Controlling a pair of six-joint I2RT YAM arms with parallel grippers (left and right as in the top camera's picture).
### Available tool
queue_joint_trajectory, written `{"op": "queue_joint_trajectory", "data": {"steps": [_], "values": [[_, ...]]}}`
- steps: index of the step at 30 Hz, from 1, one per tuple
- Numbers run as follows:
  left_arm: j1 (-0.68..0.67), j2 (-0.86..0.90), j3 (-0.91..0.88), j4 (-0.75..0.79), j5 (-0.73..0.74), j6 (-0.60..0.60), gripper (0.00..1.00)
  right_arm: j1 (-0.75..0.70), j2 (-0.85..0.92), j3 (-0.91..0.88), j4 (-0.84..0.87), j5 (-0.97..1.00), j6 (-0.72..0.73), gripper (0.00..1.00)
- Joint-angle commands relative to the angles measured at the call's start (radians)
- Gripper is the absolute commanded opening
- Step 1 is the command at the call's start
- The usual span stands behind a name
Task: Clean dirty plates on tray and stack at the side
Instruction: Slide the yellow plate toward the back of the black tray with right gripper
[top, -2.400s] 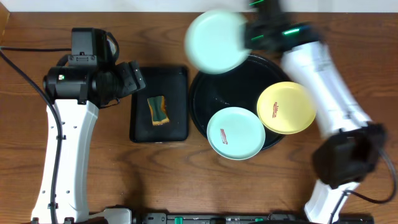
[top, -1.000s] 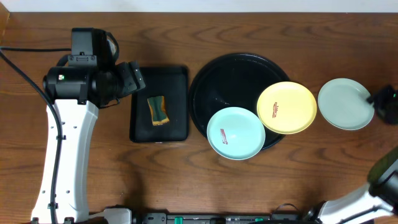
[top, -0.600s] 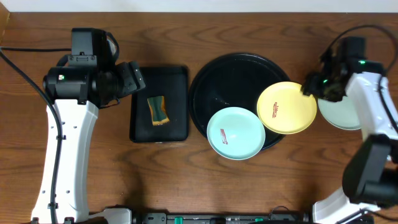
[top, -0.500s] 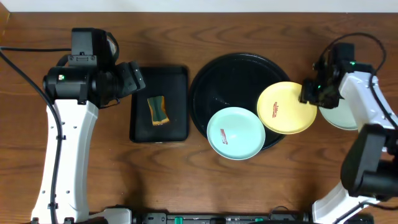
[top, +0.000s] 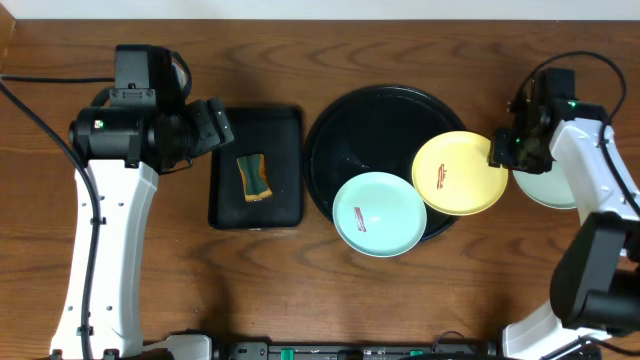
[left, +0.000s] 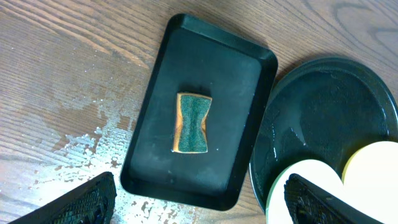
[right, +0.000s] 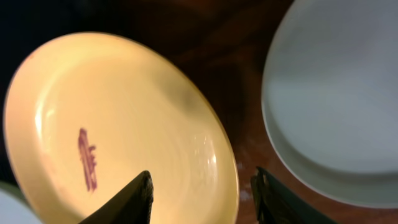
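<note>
- 1 pale plate (top: 548, 190) is lying on the tabletop (top: 300, 280) at frame right, off the round black tray (top: 370, 120); it is starting the stack.
- The yellow plate (top: 455, 175) and the light blue plate (top: 379, 214) are sitting on the tray's edge, right and lower, both smeared, so 2 are awaiting cleaning.
- The right claw (top: 502, 150) is straddling the yellow plate's right rim with fingers apart, and the left claw (left: 200, 180) is hanging wide apart above the sponge (left: 191, 122).

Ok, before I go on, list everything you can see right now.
table: one, brown wood, under everything
round tray: one, glossy black, centre-right
yellow plate: one, reddish smear, overhanging the round tray's right edge
light blue plate: one, reddish smear, on its near edge
pale plate: one, blue-grey, on the table at right
rectangular tray: one, black, left of the round tray
sponge: one, green and orange, in it
left gripper: open, over its far left corner
right gripper: open, astride the yellow plate's rim
</note>
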Motion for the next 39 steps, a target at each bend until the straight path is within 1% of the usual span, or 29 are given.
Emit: {"op": "queue_joint_trajectory", "data": {"steps": [1, 4, 5, 6, 8, 9, 15, 20, 26, 29, 31, 32, 34, 35, 37, 39], "values": [[0.005, -0.006, 0.011, -0.003, 0.009, 0.009, 0.88, -0.020, -0.017, -0.023, -0.014, 0.003, -0.017, 0.50], [0.004, -0.006, 0.011, -0.003, 0.009, 0.009, 0.87, -0.023, -0.013, -0.098, 0.037, 0.006, -0.016, 0.50], [0.004, -0.006, 0.011, -0.003, 0.009, 0.009, 0.87, -0.023, -0.013, -0.123, 0.056, 0.006, -0.008, 0.48], [0.005, -0.006, 0.011, -0.003, 0.009, 0.009, 0.87, -0.023, -0.013, -0.142, 0.070, 0.006, 0.003, 0.42], [0.004, -0.006, 0.011, -0.003, 0.009, 0.009, 0.88, -0.023, -0.013, -0.159, 0.090, 0.005, 0.010, 0.21], [0.005, -0.006, 0.011, -0.003, 0.009, 0.009, 0.88, -0.023, -0.017, -0.150, 0.100, -0.010, 0.010, 0.01], [0.004, -0.006, 0.011, -0.002, 0.009, 0.009, 0.88, -0.010, -0.041, -0.020, 0.119, -0.190, 0.026, 0.01], [0.004, -0.006, 0.011, -0.002, 0.010, 0.009, 0.87, 0.049, -0.038, 0.008, 0.219, -0.188, 0.143, 0.01], [0.004, -0.006, 0.011, -0.002, 0.010, 0.009, 0.88, 0.164, 0.034, 0.008, 0.300, -0.140, 0.309, 0.01], [0.004, -0.006, 0.011, 0.002, 0.010, 0.009, 0.88, 0.219, 0.098, 0.008, 0.336, -0.064, 0.376, 0.01], [0.004, -0.006, 0.011, 0.002, 0.010, 0.009, 0.87, 0.240, 0.132, 0.008, 0.335, 0.009, 0.452, 0.01], [0.004, -0.006, 0.011, 0.002, 0.010, 0.009, 0.87, 0.245, 0.143, 0.008, 0.335, 0.015, 0.472, 0.01], [0.004, -0.006, 0.011, 0.001, 0.011, 0.009, 0.87, 0.251, 0.162, 0.008, 0.346, 0.014, 0.472, 0.01], [0.004, -0.006, 0.011, 0.001, 0.014, 0.009, 0.87, 0.254, 0.166, 0.008, 0.353, 0.014, 0.446, 0.01], [0.004, -0.006, 0.011, 0.001, 0.017, 0.009, 0.87, 0.256, 0.166, 0.010, 0.368, 0.013, 0.334, 0.10], [0.004, -0.005, 0.011, 0.001, 0.017, 0.009, 0.88, 0.255, 0.151, 0.020, 0.362, -0.005, 0.203, 0.22]]}}
